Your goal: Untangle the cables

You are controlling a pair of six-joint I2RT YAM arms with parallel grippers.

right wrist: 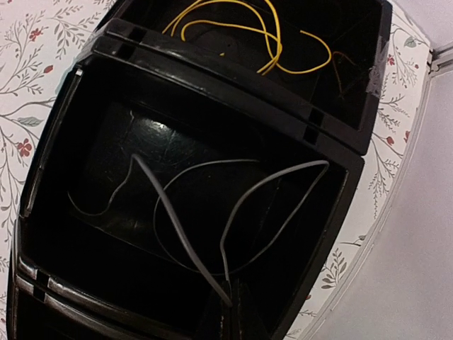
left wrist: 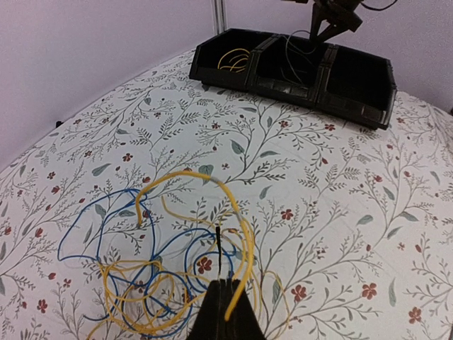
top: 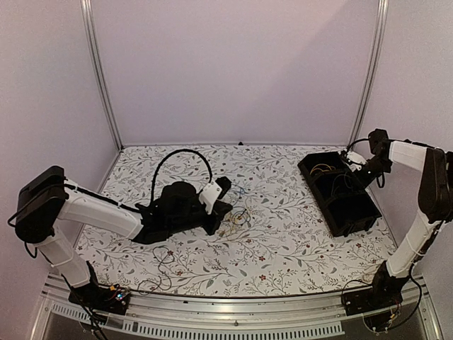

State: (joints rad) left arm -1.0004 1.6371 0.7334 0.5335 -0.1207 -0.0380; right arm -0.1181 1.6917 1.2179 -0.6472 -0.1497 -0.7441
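Observation:
The cables are a loose tangle of yellow and blue wires (left wrist: 152, 283) on the floral table, also seen from the top (top: 238, 217). My left gripper (left wrist: 226, 285) is shut at the tangle's left edge. A thin dark wire (left wrist: 219, 249) sticks up from between its tips, and a yellow wire's end (left wrist: 244, 241) arcs over and lies across one finger. My right gripper (right wrist: 233, 306) is shut on a grey wire (right wrist: 177, 227). It hangs looped into the middle compartment of a black bin (right wrist: 212, 74). From the top, this gripper (top: 355, 168) is above the bin (top: 357, 225).
A separate yellow wire (right wrist: 248, 28) lies in the bin's far compartment. The bin stands at the table's right side, near the right frame post. The left arm's thick black cable (top: 180, 156) loops above its wrist. Thin dark wires (top: 161, 262) trail near the front edge.

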